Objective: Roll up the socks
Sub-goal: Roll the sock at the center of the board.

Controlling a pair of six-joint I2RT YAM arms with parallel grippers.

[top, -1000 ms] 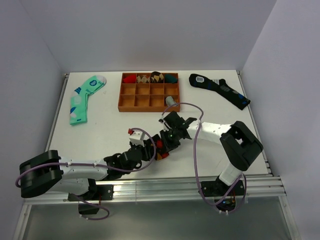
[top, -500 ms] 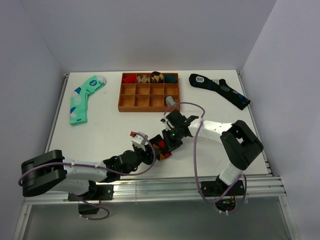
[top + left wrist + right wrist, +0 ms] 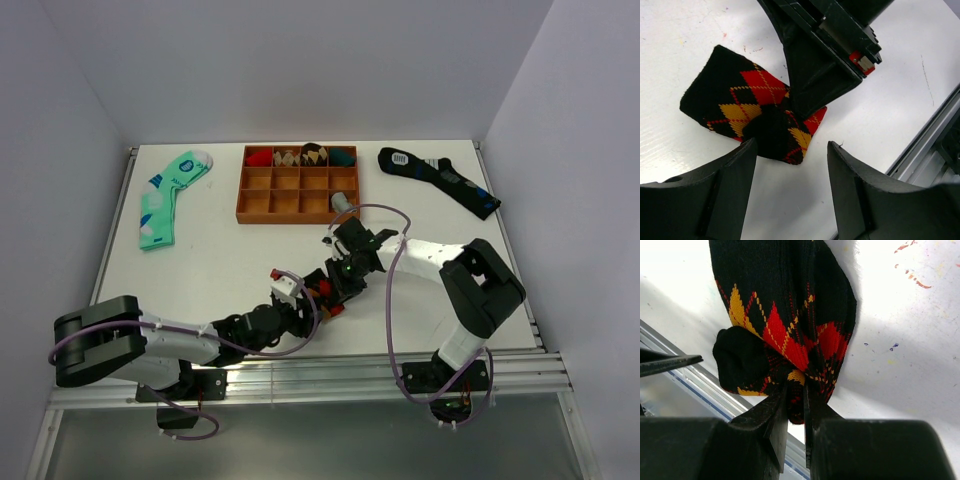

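- table (image 3: 220, 250): white; near edge cut off by a metal rail (image 3: 380, 370); the middle near part is covered by both arms
- wooden tray (image 3: 290, 219): far centre, gridded; far row holds four rolled socks (image 3: 285, 157), red, tan-diamond, dark and teal, patterns too small to read; a grey roll (image 3: 342, 201) sits in the near right cell; the other cells show bare wood
- mint green sock (image 3: 165, 200): flat at far left, well apart from the tray
- navy sock (image 3: 440, 178): flat at far right, white patch at its far end, blue spots hard to make out
- argyle sock (image 3: 755, 110): near centre of the table, between the tray and the rail; mostly hidden by the grippers in the top view, only red specks show (image 3: 322, 292); bunched, with a black lump at one end and red and orange diamonds on top (image 3: 790, 315)
- right gripper (image 3: 795, 395): fingers closed to a thin slit, pinching a fold of the argyle sock; its black finger crosses the sock in the left wrist view (image 3: 815, 85)
- left gripper (image 3: 790, 185): fingers spread wide, grasping nothing; the sock's black lump lies just ahead of the gap; contact with the left finger (image 3: 725, 190) cannot be told
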